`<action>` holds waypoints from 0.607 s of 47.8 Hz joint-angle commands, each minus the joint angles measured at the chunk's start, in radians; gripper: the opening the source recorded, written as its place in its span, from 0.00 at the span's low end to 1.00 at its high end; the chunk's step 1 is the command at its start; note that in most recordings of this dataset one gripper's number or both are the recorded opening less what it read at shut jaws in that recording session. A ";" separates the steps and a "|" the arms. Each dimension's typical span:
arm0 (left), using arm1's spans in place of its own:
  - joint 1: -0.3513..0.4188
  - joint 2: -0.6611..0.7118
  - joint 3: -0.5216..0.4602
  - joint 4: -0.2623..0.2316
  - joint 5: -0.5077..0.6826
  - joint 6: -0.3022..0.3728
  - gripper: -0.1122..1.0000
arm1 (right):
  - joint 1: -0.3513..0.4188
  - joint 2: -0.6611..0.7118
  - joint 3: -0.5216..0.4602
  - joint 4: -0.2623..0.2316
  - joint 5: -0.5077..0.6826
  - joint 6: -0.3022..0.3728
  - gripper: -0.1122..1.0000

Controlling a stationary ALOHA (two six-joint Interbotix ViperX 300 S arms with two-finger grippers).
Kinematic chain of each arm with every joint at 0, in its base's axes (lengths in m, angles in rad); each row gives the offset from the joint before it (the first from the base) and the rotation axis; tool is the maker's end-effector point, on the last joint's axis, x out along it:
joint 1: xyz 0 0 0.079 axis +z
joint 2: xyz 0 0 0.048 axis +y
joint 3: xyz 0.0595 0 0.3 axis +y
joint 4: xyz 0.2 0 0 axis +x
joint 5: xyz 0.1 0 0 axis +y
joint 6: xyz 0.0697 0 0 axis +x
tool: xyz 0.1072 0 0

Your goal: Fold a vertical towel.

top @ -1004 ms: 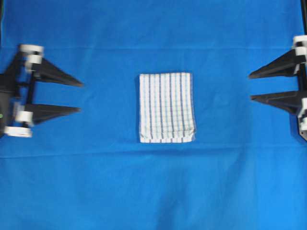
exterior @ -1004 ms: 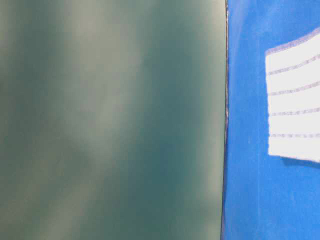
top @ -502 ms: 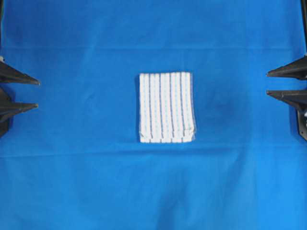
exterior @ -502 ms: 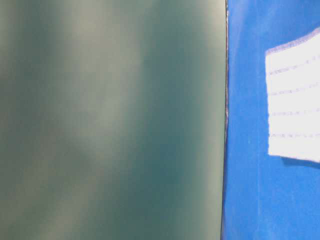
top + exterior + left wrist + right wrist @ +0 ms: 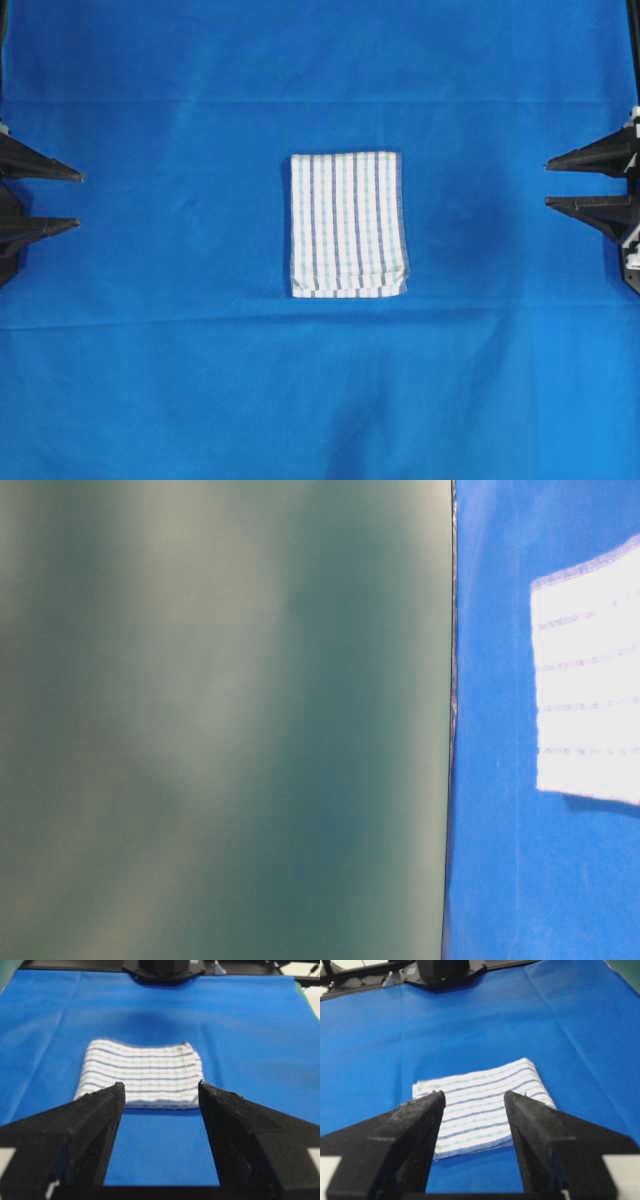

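Observation:
The towel, white with thin blue and grey stripes, lies folded into a small rectangle at the middle of the blue cloth. It also shows in the left wrist view, the right wrist view and at the right edge of the table-level view. My left gripper is open and empty at the far left edge, well apart from the towel. My right gripper is open and empty at the far right edge, also well apart from it.
A plain blue cloth covers the whole table, with faint creases. The opposite arm's base stands at the far end of each wrist view. A blurred green surface fills most of the table-level view.
Both grippers have drawn back outward from the towel to the side edges. In the last half second the right gripper has come slightly back inward. The towel has not moved.

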 commanded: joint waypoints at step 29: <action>0.002 0.012 -0.011 0.000 -0.005 -0.003 0.62 | -0.003 0.009 -0.020 -0.003 0.006 -0.002 0.61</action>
